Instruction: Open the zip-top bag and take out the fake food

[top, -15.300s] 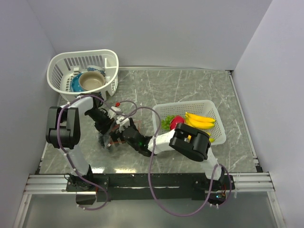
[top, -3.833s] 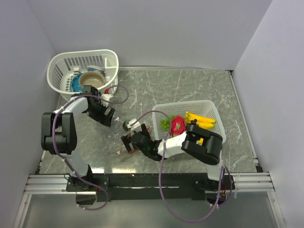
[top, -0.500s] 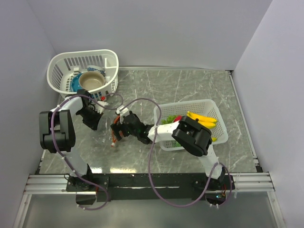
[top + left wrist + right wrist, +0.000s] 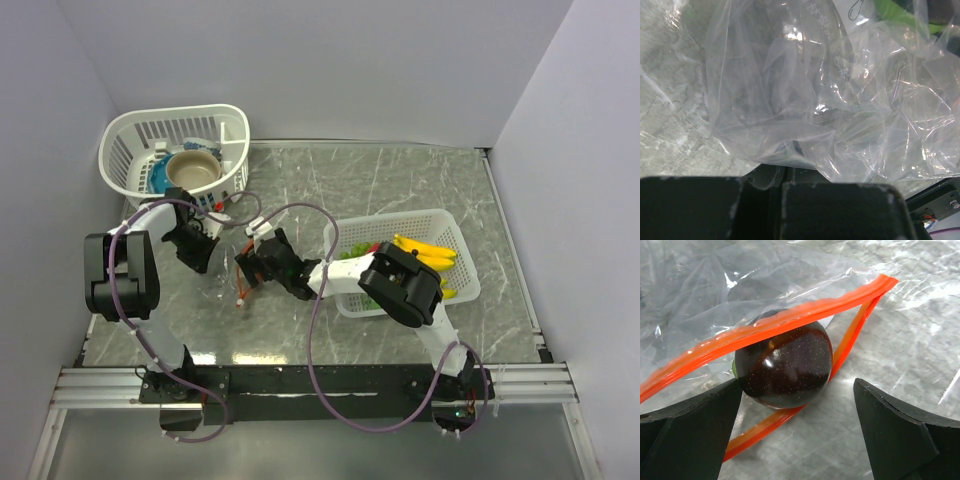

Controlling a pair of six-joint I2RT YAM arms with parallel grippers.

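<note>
Left gripper [image 4: 783, 171] first: its two black fingers are pressed together on a fold of the limp, clear plastic zip-top bag [image 4: 790, 100], pinching the end away from the mouth. That hold looks meant to anchor the bag, so it cannot slide across the grey marbled table [image 4: 400, 180] when something is drawn out of the other end. The left arm rises along the left edge with its elbow folded back. Its wrist turns in toward the middle, just in front of the round white mesh basket [image 4: 236, 125] that holds a tan bowl [image 4: 192, 170].

Right of the pinch, the bag lies crumpled on the table. Its thin orange-red zip strip [image 4: 790, 315] is parted into an open loop. A glossy, dark purple round toy fruit [image 4: 785, 365] sits in that mouth, one run of the strip across its top and the other beneath it.

Right gripper [image 4: 797, 387] is spread wide and empty, one black finger on either side of the fruit. Whether the left-hand finger touches it I cannot tell. The jaws seem lined up to close on the fruit and lift it clear. The right arm stretches low and leftward across the table, its bulk passing in front of the rectangular white mesh basket [image 4: 400, 216], where a yellow toy banana bunch [image 4: 425, 250] lies.
</note>
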